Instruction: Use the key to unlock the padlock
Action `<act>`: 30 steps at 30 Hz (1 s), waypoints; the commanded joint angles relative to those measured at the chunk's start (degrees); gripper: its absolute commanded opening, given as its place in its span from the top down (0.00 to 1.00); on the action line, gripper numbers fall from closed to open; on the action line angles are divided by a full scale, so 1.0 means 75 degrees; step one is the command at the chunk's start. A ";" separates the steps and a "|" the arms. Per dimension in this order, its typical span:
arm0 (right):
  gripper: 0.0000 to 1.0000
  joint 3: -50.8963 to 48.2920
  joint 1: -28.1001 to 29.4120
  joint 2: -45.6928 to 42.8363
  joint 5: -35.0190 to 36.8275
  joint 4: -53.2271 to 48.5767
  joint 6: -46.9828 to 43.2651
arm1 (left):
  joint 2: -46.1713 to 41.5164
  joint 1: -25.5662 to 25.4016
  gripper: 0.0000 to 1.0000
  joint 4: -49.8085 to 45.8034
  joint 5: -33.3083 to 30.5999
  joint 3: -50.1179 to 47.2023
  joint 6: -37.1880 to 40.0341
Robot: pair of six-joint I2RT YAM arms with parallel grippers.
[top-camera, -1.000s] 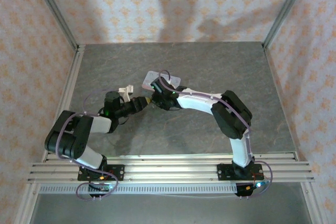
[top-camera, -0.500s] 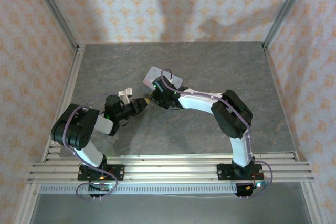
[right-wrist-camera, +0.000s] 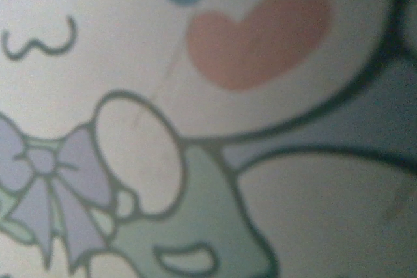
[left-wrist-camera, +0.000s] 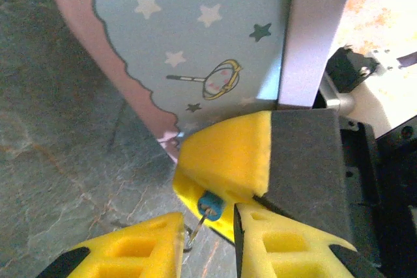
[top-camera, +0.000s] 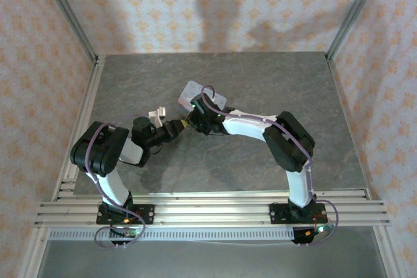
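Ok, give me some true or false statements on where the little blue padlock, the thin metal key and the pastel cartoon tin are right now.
1. The small blue padlock is gripped by the right arm's yellow fingers. True.
2. The slim metal key lies alone on the grey stone-look table, far from both arms. False: it sits between the left arm's yellow fingers, its tip at the padlock.
3. The pastel blue-and-pink cartoon tin lies right behind the padlock. True.
4. The two arms' jaws are spread to opposite table edges. False: they meet near the middle of the table, just in front of the tin.
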 commanded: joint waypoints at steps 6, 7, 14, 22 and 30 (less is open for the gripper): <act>1.00 -0.0086 -0.0037 -0.0040 -0.0545 0.0284 0.0405 | 0.0320 -0.0023 0.76 0.0532 0.0181 0.0165 0.0048; 1.00 -0.0103 -0.0039 -0.0052 -0.0544 0.0281 0.0427 | 0.0380 -0.0029 0.76 0.0532 0.0168 0.0153 0.0069; 1.00 -0.0110 -0.0062 -0.0060 -0.0569 0.0267 0.0448 | 0.0574 -0.0035 0.78 0.0779 0.0213 0.0136 0.0077; 1.00 -0.0110 -0.0054 -0.0020 -0.0644 0.0357 0.0561 | 0.0483 -0.0062 0.82 0.0744 0.0343 0.0197 0.0087; 1.00 -0.0142 -0.0062 0.0003 -0.0773 0.0493 0.0757 | 0.0474 -0.0184 0.97 0.0756 0.0361 0.0275 0.0087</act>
